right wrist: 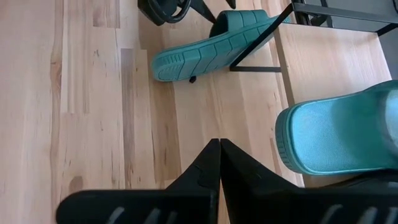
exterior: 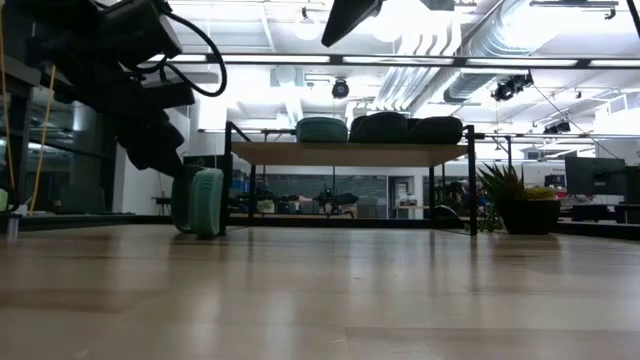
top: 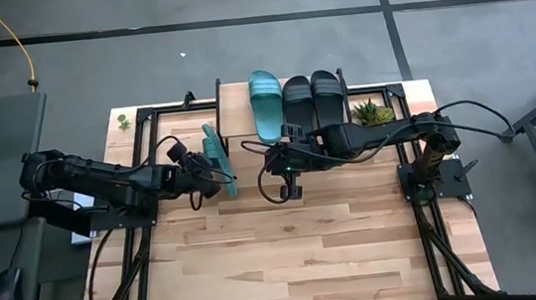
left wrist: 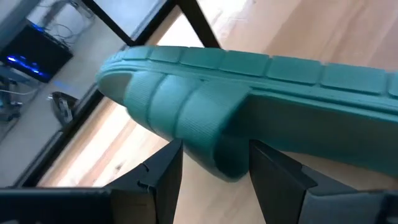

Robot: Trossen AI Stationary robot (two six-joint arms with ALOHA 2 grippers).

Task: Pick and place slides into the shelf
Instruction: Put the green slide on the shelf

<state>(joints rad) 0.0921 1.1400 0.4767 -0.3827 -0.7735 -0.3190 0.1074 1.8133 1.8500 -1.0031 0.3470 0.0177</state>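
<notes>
The left gripper (top: 213, 175) is part open at a teal slide (top: 217, 159), its two dark fingers (left wrist: 163, 180) apart, just short of the ribbed strap. The slide stands on its edge on the tabletop (top: 298, 247), sole turned outward, just ahead of the gripper's fingertips and to the left of the shelf (top: 237, 121). In the low view this slide (exterior: 198, 201) meets the table directly below the left arm, beside the shelf's nearest leg.

The right gripper (top: 290, 190) hangs above the table in front of the shelf, its fingers pressed together with nothing between them. Beyond its tips, on the shelf's plank, lies the second teal slide (top: 265, 105), heel end toward the gripper; from the right wrist view its sole edge (right wrist: 336, 137) shows just beside the fingers. Farther along the plank from that gripper lie the two black slides (top: 313, 97), side by side and touching the teal one. A small potted plant (top: 374, 112) sits at the shelf's right end.
</notes>
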